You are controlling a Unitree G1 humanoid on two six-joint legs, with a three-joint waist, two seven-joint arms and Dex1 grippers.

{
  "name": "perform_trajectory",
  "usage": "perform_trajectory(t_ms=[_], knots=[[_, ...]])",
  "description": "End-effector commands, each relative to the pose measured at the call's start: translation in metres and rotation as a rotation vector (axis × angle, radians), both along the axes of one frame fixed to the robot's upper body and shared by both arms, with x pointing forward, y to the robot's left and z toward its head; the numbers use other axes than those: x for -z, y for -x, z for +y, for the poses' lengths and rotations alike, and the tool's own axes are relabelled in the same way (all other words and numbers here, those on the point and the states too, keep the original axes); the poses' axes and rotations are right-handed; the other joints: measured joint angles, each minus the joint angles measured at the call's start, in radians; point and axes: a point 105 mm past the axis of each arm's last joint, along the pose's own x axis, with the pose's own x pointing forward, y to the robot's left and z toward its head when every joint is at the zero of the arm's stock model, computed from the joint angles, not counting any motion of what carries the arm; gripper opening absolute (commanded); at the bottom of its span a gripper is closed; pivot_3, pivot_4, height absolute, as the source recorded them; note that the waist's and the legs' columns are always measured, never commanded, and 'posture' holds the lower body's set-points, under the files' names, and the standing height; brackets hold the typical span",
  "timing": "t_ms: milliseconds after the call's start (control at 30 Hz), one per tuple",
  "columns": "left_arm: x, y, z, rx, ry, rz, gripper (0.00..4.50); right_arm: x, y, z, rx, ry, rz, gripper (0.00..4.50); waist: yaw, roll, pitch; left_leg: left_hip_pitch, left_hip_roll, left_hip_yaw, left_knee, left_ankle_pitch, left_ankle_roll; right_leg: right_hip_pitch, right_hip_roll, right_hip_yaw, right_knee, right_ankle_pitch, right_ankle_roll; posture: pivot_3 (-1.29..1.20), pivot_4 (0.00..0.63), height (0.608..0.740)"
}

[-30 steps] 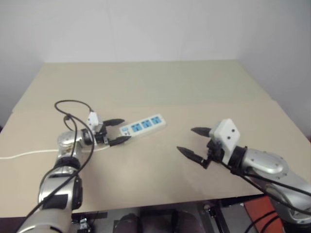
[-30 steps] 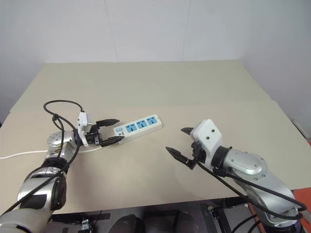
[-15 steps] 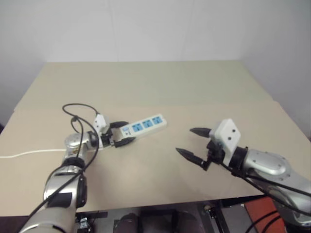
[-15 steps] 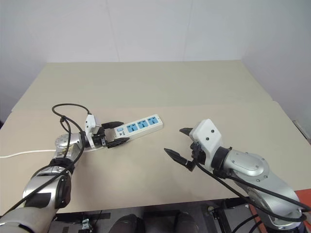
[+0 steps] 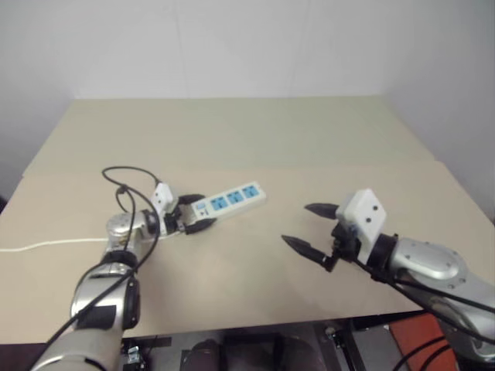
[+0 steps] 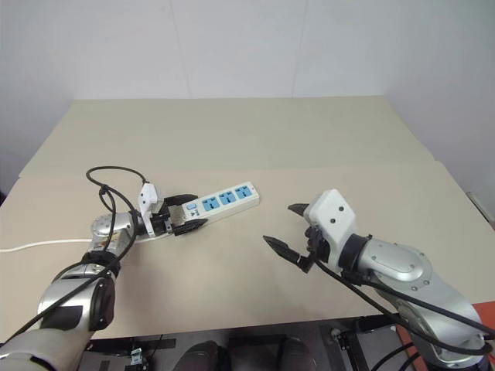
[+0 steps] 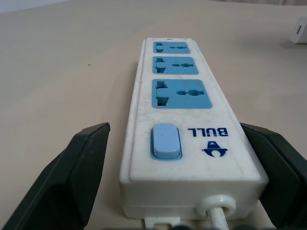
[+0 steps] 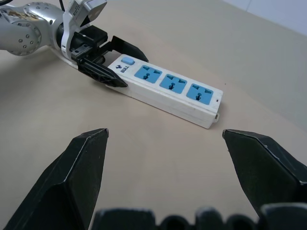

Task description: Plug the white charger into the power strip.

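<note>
The power strip point(image 5: 232, 199) is a long white bar with three blue sockets, lying aslant on the beige table left of the middle. Its switch end faces my left gripper point(image 5: 197, 211). That gripper is open and held level. Its black fingers point(image 7: 72, 177) stand on either side of the strip's switch end point(image 7: 165, 141), not touching it. The strip's thin white cord point(image 5: 39, 246) runs off to the left. My right gripper point(image 5: 298, 224) hangs open and empty above the table, to the right of the strip point(image 8: 168, 88). The white charger shows only in part, at the upper right edge of the left wrist view.
The beige table point(image 5: 255, 131) has a seam across its middle and a front edge close below both arms. A white wall stands behind it. A small white shape point(image 7: 301, 31) shows past the strip in the left wrist view; it is the white charger.
My left gripper has edged a little toward the strip and sunk slightly, so its fingers now flank the switch end. The right gripper and the strip have stayed put.
</note>
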Motion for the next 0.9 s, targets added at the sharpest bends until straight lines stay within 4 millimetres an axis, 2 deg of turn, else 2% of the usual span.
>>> perform_trajectory(t_ms=[33,67,167,233,267,467,667,900], knots=[[-0.003,-0.003,-0.002,0.001,-0.011,-0.009,4.47,-0.01,0.004,0.001,-0.006,-0.001,-0.052,4.5,0.0,0.0,0.0,0.0,0.0,0.0,0.0,0.0,0.0,0.0,0.0,0.0,0.0,0.0,0.0,0.0,0.15,0.74],[-0.002,-0.002,-0.002,-0.001,-0.012,-0.004,4.47,-0.01,0.004,0.001,-0.006,-0.002,-0.052,4.5,0.0,0.0,0.0,0.0,0.0,0.0,0.0,0.0,0.0,0.0,0.0,0.0,0.0,0.0,0.0,0.0,0.15,0.74],[0.0,-0.002,-0.002,-0.004,-0.015,0.002,3.9,-0.01,0.004,0.001,-0.005,-0.003,-0.052,4.5,0.0,0.0,0.0,0.0,0.0,0.0,0.0,0.0,0.0,0.0,0.0,0.0,0.0,0.0,0.0,0.0,0.15,0.74],[0.0,-0.002,-0.002,-0.003,-0.02,0.002,3.34,-0.01,0.004,0.001,-0.003,-0.004,-0.053,4.5,0.0,0.0,0.0,0.0,0.0,0.0,0.0,0.0,0.0,0.0,0.0,0.0,0.0,0.0,0.0,0.0,0.15,0.74],[0.0,-0.003,-0.002,-0.014,-0.021,-0.005,3.29,-0.011,0.004,0.001,-0.002,-0.006,-0.053,4.5,0.0,0.0,0.0,0.0,0.0,0.0,0.0,0.0,0.0,0.0,0.0,0.0,0.0,0.0,0.0,0.0,0.15,0.74],[-0.001,-0.004,-0.003,-0.017,-0.021,-0.006,3.29,-0.011,0.003,0.001,0.0,-0.006,-0.056,4.5,0.0,0.0,0.0,0.001,0.0,0.0,0.0,0.0,0.0,0.001,0.0,0.0,0.0,0.0,0.0,0.0,0.15,0.74],[0.0,0.005,-0.012,0.094,-0.036,-0.013,3.29,-0.013,0.002,-0.006,0.017,0.02,-0.028,4.5,0.001,0.0,0.0,0.0,0.0,0.0,0.0,0.0,0.0,0.001,0.0,0.0,0.0,0.0,0.0,0.0,0.15,0.74],[0.008,0.018,-0.025,0.214,-0.126,-0.055,3.29,-0.012,-0.012,-0.049,0.167,0.224,0.223,4.5,0.001,0.0,0.0,0.0,0.001,-0.001,0.002,-0.002,0.003,0.001,-0.001,0.0,0.0,0.0,0.0,0.0,0.15,0.74]])
